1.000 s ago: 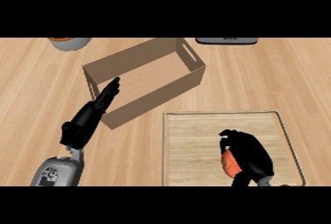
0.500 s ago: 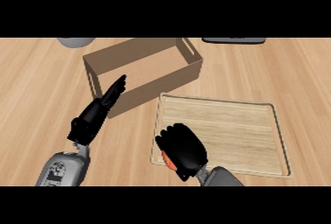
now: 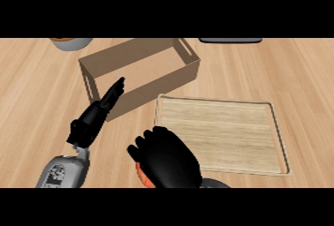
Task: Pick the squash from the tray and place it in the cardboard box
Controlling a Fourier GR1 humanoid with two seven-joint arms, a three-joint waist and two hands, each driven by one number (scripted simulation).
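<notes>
Low in the head view, the right black robot hand [image 3: 166, 161] curls over an orange squash [image 3: 143, 175], gripping it so that only an orange sliver shows beneath the fingers. Hand and squash sit just off the near-left corner of the shallow light wooden tray [image 3: 225, 165], over the pale wood worktop [image 3: 294, 70]. The left black robot hand [image 3: 98, 117] is open, straight fingers pointing at the near wall of the open brown cardboard box [image 3: 153, 86]. Beyond the box, a grey bowl [image 3: 70, 43] with orange contents and a dark flat object [image 3: 229, 40] lie at the far edge.
</notes>
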